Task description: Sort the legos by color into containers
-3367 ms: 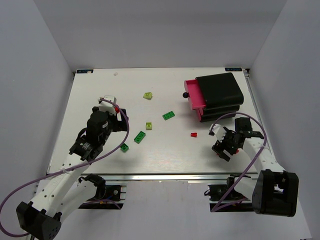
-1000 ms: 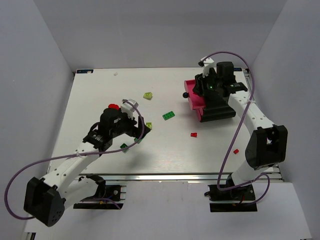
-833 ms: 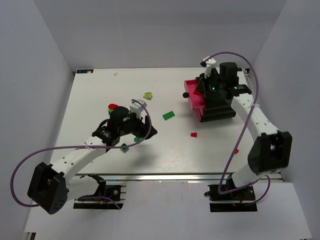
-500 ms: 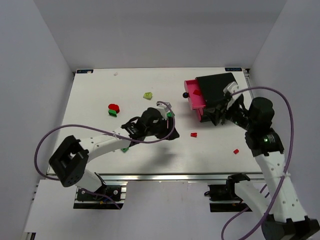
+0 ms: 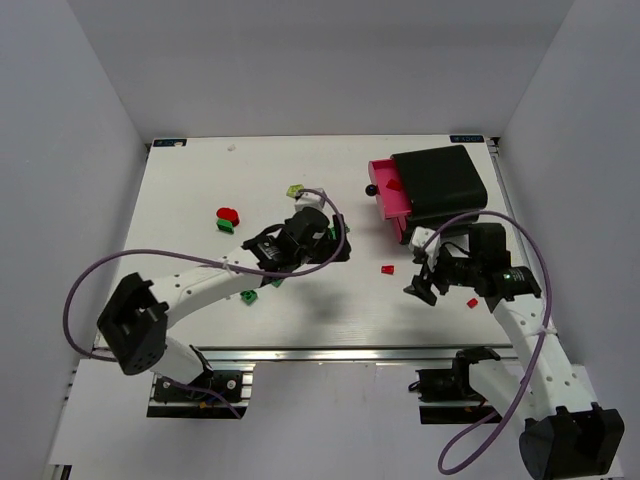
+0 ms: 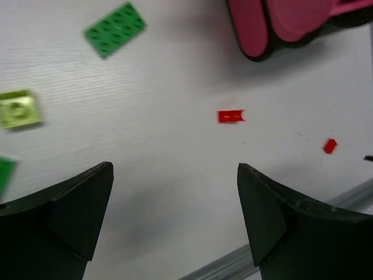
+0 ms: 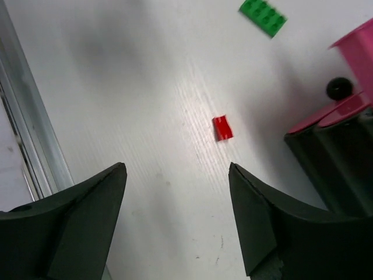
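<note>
The black drawers (image 5: pixel 442 185) stand at the back right, with the top magenta drawer (image 5: pixel 385 192) pulled open and a red piece inside. A red brick (image 5: pixel 387 269) lies in front of them; it shows in both wrist views (image 6: pixel 231 116) (image 7: pixel 222 128). Another red brick (image 5: pixel 472 302) lies near the right arm. My left gripper (image 5: pixel 338 240) is open and empty over the table's middle (image 6: pixel 175 198), beside a green brick (image 6: pixel 115 29). My right gripper (image 5: pixel 412 268) is open and empty (image 7: pixel 175 175), just right of the red brick.
A lime brick (image 5: pixel 294 190) lies at the back centre and another shows in the left wrist view (image 6: pixel 18 109). Green bricks (image 5: pixel 248 295) lie under the left arm. A red and a green piece (image 5: pixel 228 216) sit at the left. The drawer knob (image 7: pixel 336 88) juts out.
My right arm has pulled back from the drawers and is up over the table beside the red brick. My left gripper has moved from the left side to the middle.
</note>
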Available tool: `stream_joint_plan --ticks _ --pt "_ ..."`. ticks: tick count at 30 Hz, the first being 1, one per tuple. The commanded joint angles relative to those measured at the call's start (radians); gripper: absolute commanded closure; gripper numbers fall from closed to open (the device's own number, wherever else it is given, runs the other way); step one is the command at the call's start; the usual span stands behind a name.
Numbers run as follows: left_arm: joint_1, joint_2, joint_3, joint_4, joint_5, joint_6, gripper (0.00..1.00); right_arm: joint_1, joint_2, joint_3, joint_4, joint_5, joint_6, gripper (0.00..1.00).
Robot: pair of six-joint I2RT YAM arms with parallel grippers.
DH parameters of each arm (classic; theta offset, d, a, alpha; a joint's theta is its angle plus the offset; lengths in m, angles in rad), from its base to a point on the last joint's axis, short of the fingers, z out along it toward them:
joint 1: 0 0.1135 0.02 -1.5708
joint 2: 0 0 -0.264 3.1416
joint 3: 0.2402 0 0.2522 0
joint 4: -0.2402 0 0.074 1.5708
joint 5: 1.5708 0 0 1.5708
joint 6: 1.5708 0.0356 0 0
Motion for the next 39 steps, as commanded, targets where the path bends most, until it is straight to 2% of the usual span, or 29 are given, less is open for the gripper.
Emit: stream_joint_plan --ticks 1,3,5,9,15,21,28,39 --pt "0.022 -0.152 -0.025 -0.178 -0.218 0.126 0.02 0.008 -0.034 -0.087 -0.04 -0.001 -0.248 0.21" --pt "0.042 -0.192 -0.065 -0.23 -0.327 0.205 0.02 0.016 -0.029 -0.148 0.038 0.016 -0.26 0.2" --pt "0.051 -0.25 -0.098 -0.25 -0.416 0.276 0.02 0.02 -0.007 -0.173 0.073 0.032 -0.277 0.13" --pt "0.06 -0.356 -0.22 -0.221 -0.489 0.361 0.02 0.042 0.104 -0.205 0.19 0.076 -0.282 0.11" --pt "0.06 -0.456 -0.24 -0.164 -0.481 0.437 0.02 0.06 0.204 -0.204 0.346 0.113 -0.251 0.12" --pt "0.047 -0.558 -0.236 -0.213 -0.493 0.448 0.02 0.072 0.342 -0.112 0.346 0.099 -0.223 0.23" --pt "0.037 -0.726 -0.259 -0.218 -0.496 0.421 0.02 0.083 0.434 -0.068 0.414 0.119 -0.184 0.17" --pt "0.037 -0.749 -0.254 -0.219 -0.47 0.417 0.02 0.118 0.602 -0.005 0.492 0.167 -0.16 0.13"
